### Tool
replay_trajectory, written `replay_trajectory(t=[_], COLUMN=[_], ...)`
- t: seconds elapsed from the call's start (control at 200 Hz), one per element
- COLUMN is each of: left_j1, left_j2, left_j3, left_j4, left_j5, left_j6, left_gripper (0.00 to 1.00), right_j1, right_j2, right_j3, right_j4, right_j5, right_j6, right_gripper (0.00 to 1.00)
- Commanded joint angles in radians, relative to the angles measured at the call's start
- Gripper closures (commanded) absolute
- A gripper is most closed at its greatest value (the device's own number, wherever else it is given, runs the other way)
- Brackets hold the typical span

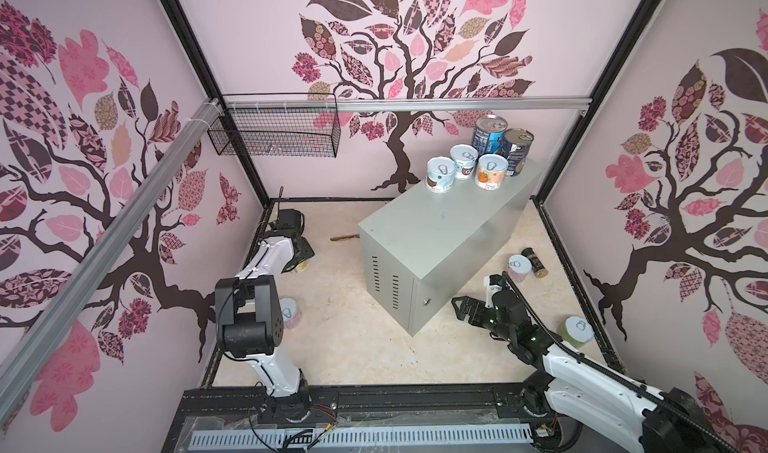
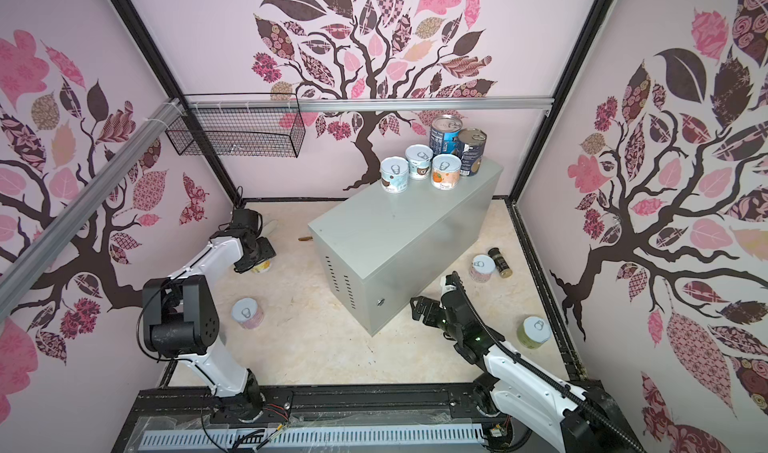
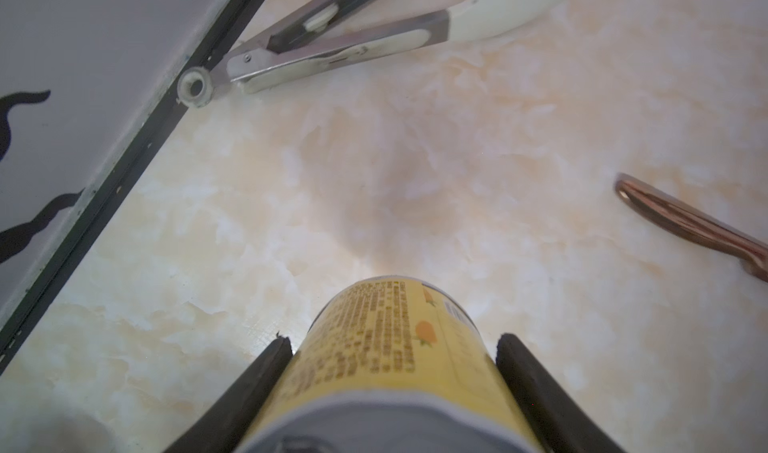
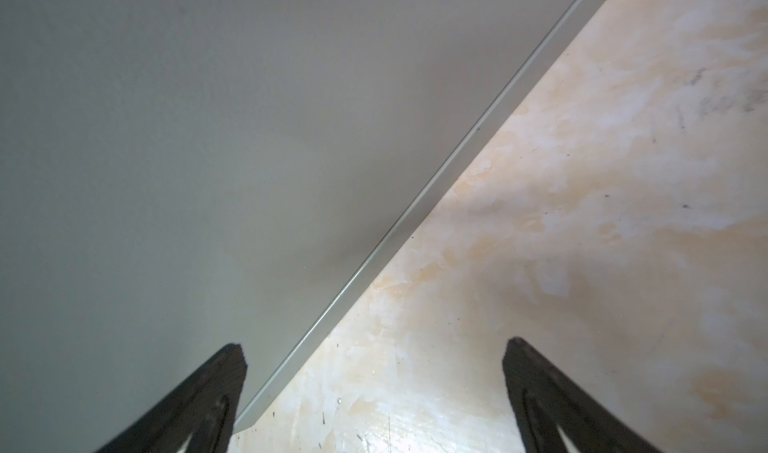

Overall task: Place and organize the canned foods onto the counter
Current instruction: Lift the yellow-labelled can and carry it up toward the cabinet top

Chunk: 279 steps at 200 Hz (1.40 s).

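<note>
Right gripper (image 4: 376, 344) at 5 o'clock: jaws wide apart, empty, close to the door corner of the grey cabinet (image 1: 436, 239); contact unclear. Green can (image 1: 577, 332) upright on the worktop (image 1: 345, 338) at 4 o'clock. Pink can (image 1: 289, 311) upright at 8 o'clock, beside the left arm. Left gripper (image 3: 395, 339) at 9 o'clock: jaws half spread, clamped on the sides of the yellow can (image 3: 365, 330); can't tell if it's lifted. Second pink can (image 1: 519, 267) at 3 o'clock, just beside the dark spice jar (image 1: 534, 262). Cabinet sits mid-worktop. On its top, far end, 1 o'clock: three short cans (image 1: 463, 161) in front, two tall dark cans (image 1: 489, 133) behind. Tongs (image 3: 332, 52) and copper utensil (image 3: 685, 226) lie beyond the yellow can. Wire basket (image 1: 274, 133) on the wall, 11 o'clock.
</note>
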Motion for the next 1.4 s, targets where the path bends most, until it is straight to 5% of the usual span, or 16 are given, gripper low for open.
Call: replay_trajectory(t=[0.0, 0.69, 1.19, 1.39], left_j1=[-0.034, -0.265, -0.559, -0.679], left_j2=[-0.064, -0.359, -0.472, -0.498], left_j3=[0.050, 0.179, 0.400, 0.520], left_j4=[0.011, -0.161, -0.455, -0.565], left_j5=[0.018, 0.089, 0.090, 0.003], left_j6=[0.053, 0.175, 0.274, 0.293], left_gripper=[0.40, 0.40, 0.41, 0.41], right_j1=[-0.005, -0.006, -0.005, -0.006], right_j2=[-0.035, -0.177, -0.207, -0.224], right_j3=[0.040, 0.107, 0.136, 0.143], right_j4=[-0.060, -0.241, -0.285, -0.306], right_j5=[0.015, 0.027, 0.030, 0.035], right_j6=[-0.014, -0.034, -0.059, -0.051], right_gripper=[0.00, 0.00, 0.00, 0.00])
